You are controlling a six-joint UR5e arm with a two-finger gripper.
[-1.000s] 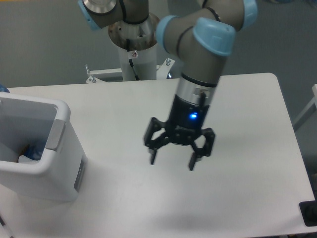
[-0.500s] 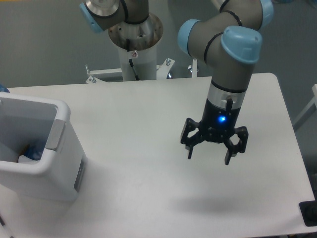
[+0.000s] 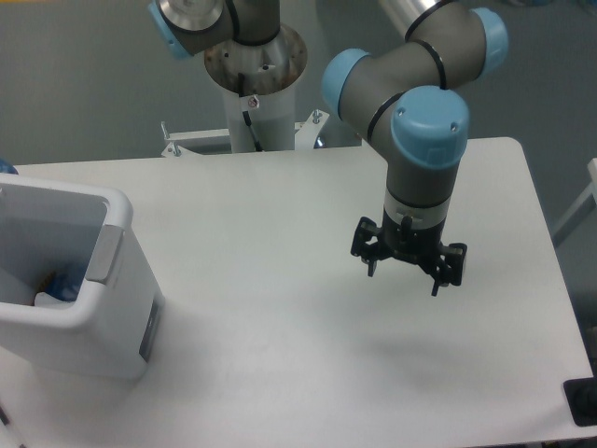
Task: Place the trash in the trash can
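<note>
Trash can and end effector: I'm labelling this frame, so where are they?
Trash can (image 3: 119, 217), fixed camera view, on its thick white rim corner.
End effector (image 3: 403, 278), fixed camera view, midway between its black fingertips.

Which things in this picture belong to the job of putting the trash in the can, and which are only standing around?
Belong to the job:
- trash can, at the left edge of the table
- trash, a bit of white and blue seen inside the can
- gripper, open, holding nothing, above the table

Only standing around:
- table
- dark object at the right table edge
</note>
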